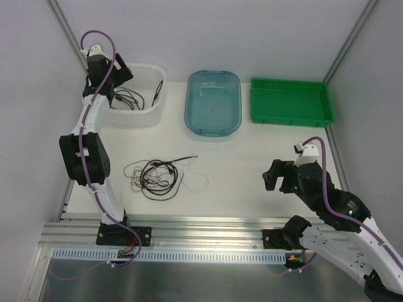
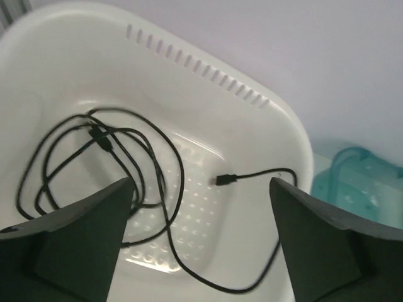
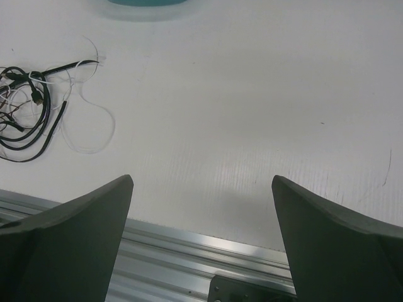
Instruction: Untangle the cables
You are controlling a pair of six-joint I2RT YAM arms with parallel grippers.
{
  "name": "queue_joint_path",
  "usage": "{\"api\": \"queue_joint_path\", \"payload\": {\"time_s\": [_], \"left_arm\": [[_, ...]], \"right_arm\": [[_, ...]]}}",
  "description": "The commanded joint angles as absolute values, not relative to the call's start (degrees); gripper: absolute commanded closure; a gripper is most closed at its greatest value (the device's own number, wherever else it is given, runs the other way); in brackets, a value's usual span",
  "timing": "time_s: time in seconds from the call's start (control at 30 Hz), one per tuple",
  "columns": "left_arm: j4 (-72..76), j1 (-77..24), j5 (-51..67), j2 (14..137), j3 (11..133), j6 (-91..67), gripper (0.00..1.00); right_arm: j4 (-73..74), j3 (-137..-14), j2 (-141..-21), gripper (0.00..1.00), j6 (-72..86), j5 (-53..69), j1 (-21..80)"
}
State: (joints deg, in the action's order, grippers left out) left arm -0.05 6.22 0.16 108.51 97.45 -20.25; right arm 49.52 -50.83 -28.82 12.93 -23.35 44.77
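Hovering over a white basket (image 1: 151, 116) that holds one black cable (image 1: 129, 97), the left gripper (image 1: 124, 72) is seen from above. A blue bin (image 1: 189, 107) and a green tray (image 1: 289, 119) stand alongside. Tangled cables (image 1: 157, 176) lie on the table (image 1: 252, 151), well left of the right gripper (image 1: 272, 176). Left wrist: fingers spread wide, gripping nothing, black cable coiled below. Right wrist: fingers likewise spread, tangled cables far left.

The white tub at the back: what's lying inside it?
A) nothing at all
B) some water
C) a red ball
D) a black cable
D: the left wrist view looks down into the white tub, and a black cable lies looped on its bottom, with a small plug at one end.
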Motion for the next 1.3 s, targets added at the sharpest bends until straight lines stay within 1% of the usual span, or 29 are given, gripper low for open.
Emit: {"api": "queue_joint_path", "payload": {"time_s": [0.0,0.03,0.2,0.27,0.43,0.47,0.53,0.67,0.77,0.87,0.97,1.0,1.03,1.1,1.13,1.17,1.2,1.23,1.27], "left_arm": [[3.8,6.1,4.2,101.5,96.3,-22.9,0.05],[3.6,6.2,4.0,98.1,95.0,-23.1,0.01],[0.3,5.4,3.5,85.5,81.6,-26.5,0.01],[-5.0,3.5,3.4,78.9,75.3,-26.9,0.01],[-15.3,-4.7,0.4,64.8,61.5,-25.4,0.01],[-17.1,-8.1,-3.1,63.2,57.2,-25.2,0.01],[-22.7,-10.2,-4.3,59.5,53.1,-25.7,0.01],[-28.6,-12.3,-3.8,57.0,42.0,-30.4,0.01],[-29.2,-14.9,-4.1,58.1,37.7,-33.4,0.01],[-29.2,-20.0,-5.6,62.7,37.4,-35.6,0.01],[-28.7,-26.0,-6.5,69.0,37.8,-38.0,0.07],[-28.5,-27.9,-7.1,71.9,38.0,-38.8,0.17],[-28.0,-31.4,-7.3,73.1,38.1,-39.3,0.21],[-26.9,-35.1,-7.5,76.4,39.4,-41.6,0.32],[-26.5,-36.8,-7.5,77.2,40.0,-42.2,0.45],[-26.1,-40.5,-7.5,78.0,41.6,-42.9,0.51],[-26.0,-41.9,-7.6,79.3,42.5,-43.3,0.57],[-25.8,-43.7,-7.6,79.5,43.4,-43.9,0.65],[-24.6,-46.8,-7.1,79.9,45.2,-44.8,0.79]], "right_arm": [[47.7,-50.9,-29.8,0.03,11.8,-22.2,45.0],[47.5,-50.8,-30.1,0.03,11.9,-21.8,44.9],[45.3,-49.7,-31.5,0.03,11.9,-17.1,45.0],[44.7,-49.7,-33.2,0.03,12.0,-14.7,44.9],[43.7,-49.4,-37.2,0.03,12.6,-9.2,45.2],[43.4,-49.1,-37.5,0.03,12.5,-8.0,45.3],[42.6,-48.3,-38.6,0.03,13.1,-6.9,46.0],[40.6,-46.2,-40.6,0.03,14.5,-6.6,47.9],[38.3,-44.1,-42.4,0.03,16.3,-6.9,49.8],[35.6,-42.8,-44.6,0.03,18.6,-7.3,52.3],[33.7,-42.3,-47.1,0.03,20.5,-8.6,55.1],[33.1,-42.3,-47.6,0.03,20.7,-9.4,55.9],[32.8,-42.2,-48.3,0.03,20.9,-10.8,56.6],[32.6,-42.5,-50.2,0.03,21.6,-11.9,58.2],[32.3,-42.5,-50.7,0.03,21.8,-12.7,58.6],[32.0,-42.6,-51.4,0.03,22.3,-13.2,59.1],[31.9,-42.6,-51.6,0.03,22.7,-13.6,59.4],[31.6,-42.5,-51.7,0.03,23.0,-14.5,59.5],[31.2,-42.2,-51.7,0.03,23.4,-15.0,59.7]]}}
